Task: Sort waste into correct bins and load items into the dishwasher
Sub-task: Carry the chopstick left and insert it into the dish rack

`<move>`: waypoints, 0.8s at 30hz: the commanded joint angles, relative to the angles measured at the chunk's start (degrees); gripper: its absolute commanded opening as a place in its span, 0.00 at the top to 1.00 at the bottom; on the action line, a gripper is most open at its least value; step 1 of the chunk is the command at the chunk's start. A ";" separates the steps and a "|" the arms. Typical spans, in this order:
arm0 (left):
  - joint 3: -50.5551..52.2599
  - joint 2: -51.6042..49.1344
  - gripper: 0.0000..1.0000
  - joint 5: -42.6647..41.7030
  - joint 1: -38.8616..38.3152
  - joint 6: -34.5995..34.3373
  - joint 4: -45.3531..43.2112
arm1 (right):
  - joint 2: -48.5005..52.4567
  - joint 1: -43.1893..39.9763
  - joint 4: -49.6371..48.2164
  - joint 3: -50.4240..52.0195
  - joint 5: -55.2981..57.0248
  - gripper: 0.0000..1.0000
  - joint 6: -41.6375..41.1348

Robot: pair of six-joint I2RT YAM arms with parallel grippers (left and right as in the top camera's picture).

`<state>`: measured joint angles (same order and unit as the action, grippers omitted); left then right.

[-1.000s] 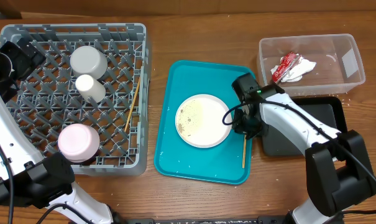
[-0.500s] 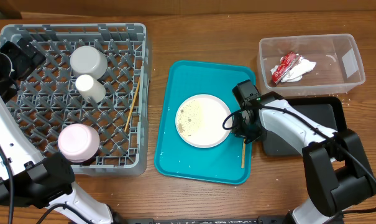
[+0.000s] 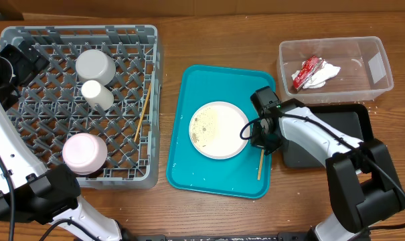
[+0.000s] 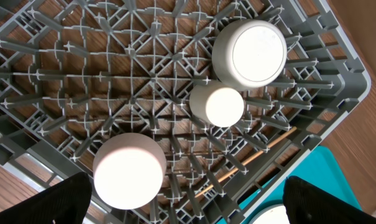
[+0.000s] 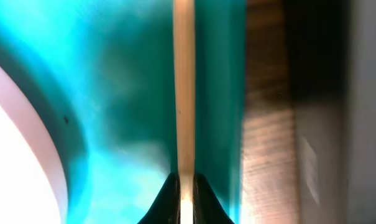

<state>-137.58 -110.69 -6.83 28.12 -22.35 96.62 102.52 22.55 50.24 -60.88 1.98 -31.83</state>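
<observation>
My right gripper [image 3: 262,142] is shut on one wooden chopstick [image 3: 259,167] at the right edge of the teal tray [image 3: 189,167]. The right wrist view shows the chopstick [image 5: 184,93] pinched between the black fingertips of that gripper [image 5: 186,193]. Just left of it lies a white plate [image 3: 219,129] flecked with food scraps [image 3: 203,127]. The grey dish rack [image 3: 155,100] holds the other chopstick [image 3: 143,110], two upturned cups [image 3: 95,65] [image 3: 97,94] and a bowl [image 3: 85,152]. My left gripper [image 4: 188,208] hangs open above the rack, holding nothing.
The clear tub [image 3: 379,73] at the back right holds a crumpled napkin [image 3: 324,72] and a red-and-white sauce packet [image 3: 306,72]. A black tray [image 3: 353,124] lies under my right arm, next to the teal tray.
My right gripper has closed on the chopstick after sliding a little toward the tray's front. The chopstick's free end has swung slightly left. The left arm is unmoved.
</observation>
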 commanded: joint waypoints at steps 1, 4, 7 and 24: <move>-0.15 -0.20 0.00 -0.22 -0.02 -0.59 0.02 | 0.02 -0.61 3.50 -6.75 1.81 0.96 -1.20; -0.15 -0.20 0.00 -0.22 -0.02 -0.59 0.02 | 0.02 -0.92 9.64 -14.97 1.75 0.96 -1.18; -0.15 -0.20 0.00 -0.22 -0.02 -0.59 0.02 | 0.02 -0.92 14.27 -24.04 -2.32 0.96 0.68; -0.15 -0.20 0.00 -0.22 -0.02 -0.59 0.02 | 1.09 11.63 -12.63 -33.33 -25.46 0.96 -7.08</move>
<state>-137.58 -110.69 -6.83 28.12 -22.35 96.62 103.09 30.76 40.05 -94.48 -25.56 -35.00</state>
